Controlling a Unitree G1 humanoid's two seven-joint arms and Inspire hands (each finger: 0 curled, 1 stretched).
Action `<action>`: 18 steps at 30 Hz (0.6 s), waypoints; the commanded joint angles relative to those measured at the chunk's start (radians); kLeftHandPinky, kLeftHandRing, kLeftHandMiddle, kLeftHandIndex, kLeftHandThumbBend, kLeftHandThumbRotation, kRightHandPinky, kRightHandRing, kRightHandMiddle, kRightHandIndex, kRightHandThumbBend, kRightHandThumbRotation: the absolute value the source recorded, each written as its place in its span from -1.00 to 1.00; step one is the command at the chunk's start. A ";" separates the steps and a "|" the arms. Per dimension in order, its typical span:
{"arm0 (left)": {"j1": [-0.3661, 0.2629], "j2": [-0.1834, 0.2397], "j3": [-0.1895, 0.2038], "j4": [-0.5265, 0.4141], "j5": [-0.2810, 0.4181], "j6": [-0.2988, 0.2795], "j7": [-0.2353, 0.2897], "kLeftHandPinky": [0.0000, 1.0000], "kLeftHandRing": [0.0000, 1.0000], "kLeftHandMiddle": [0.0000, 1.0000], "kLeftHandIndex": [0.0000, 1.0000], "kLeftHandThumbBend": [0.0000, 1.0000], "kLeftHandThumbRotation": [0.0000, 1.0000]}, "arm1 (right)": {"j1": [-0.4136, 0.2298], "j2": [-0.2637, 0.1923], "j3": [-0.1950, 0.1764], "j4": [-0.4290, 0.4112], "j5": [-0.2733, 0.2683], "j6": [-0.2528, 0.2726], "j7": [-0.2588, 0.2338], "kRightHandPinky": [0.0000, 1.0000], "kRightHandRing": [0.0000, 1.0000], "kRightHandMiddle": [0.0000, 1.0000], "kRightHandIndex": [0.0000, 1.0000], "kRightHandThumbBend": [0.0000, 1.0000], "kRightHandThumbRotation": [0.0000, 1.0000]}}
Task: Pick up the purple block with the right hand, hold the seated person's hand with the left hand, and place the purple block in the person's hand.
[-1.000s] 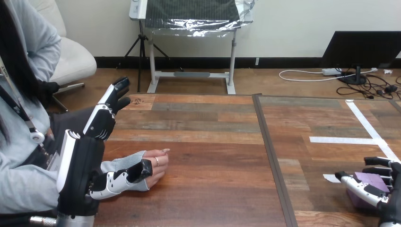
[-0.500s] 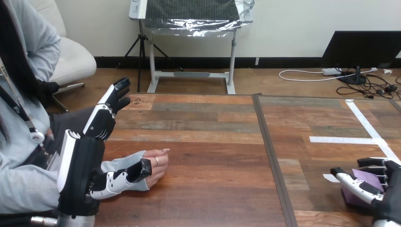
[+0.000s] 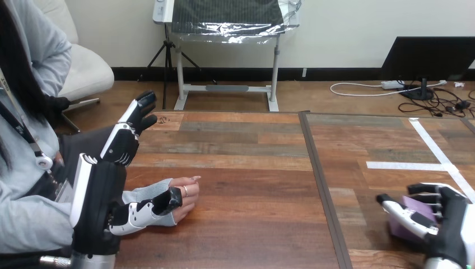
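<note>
Fingers and thumb of the right hand (image 3: 451, 224) are clamped on a small purple rectangular block (image 3: 419, 206) at the lower right of the frame, over the brown wooden plank table (image 3: 252, 185). At lower left, the left hand (image 3: 98, 196) has its fingers straight and close together, pointing up the frame. Its thumb hides part of the wrist end of the person's hand (image 3: 185, 196), which rests on the table.

The purple block (image 3: 419, 206) was gripped between the thumb and curled fingers of the right hand (image 3: 452, 224), low over the near right part of the table (image 3: 252, 185), and was partly hidden by them. The person's hand (image 3: 187, 195) was laid on the table at the left, its fingers loosely curled.
</note>
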 commanded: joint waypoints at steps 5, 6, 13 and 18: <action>-0.078 -0.016 0.021 0.018 0.009 -0.026 0.013 0.73 0.83 0.86 0.76 1.00 0.32 | -0.094 0.044 0.004 -0.028 0.007 -0.053 0.012 -0.32 -0.23 -0.11 -0.05 0.63 -1.00; -0.079 -0.016 0.022 0.020 0.011 -0.027 0.014 0.73 0.83 0.86 0.76 1.00 0.32 | -0.098 0.045 0.005 -0.027 0.005 -0.053 0.011 -0.33 -0.24 -0.11 -0.05 0.63 -1.00; -0.085 -0.021 0.024 0.029 0.015 -0.038 0.018 0.72 0.82 0.85 0.75 1.00 0.31 | -0.117 0.058 0.004 -0.017 0.005 -0.086 0.008 -0.36 -0.27 -0.14 -0.06 0.63 -1.00; -0.085 -0.023 0.020 0.029 0.010 -0.035 0.019 0.72 0.83 0.85 0.74 1.00 0.30 | -0.133 0.068 0.003 -0.008 0.005 -0.104 0.007 -0.37 -0.28 -0.15 -0.07 0.65 -1.00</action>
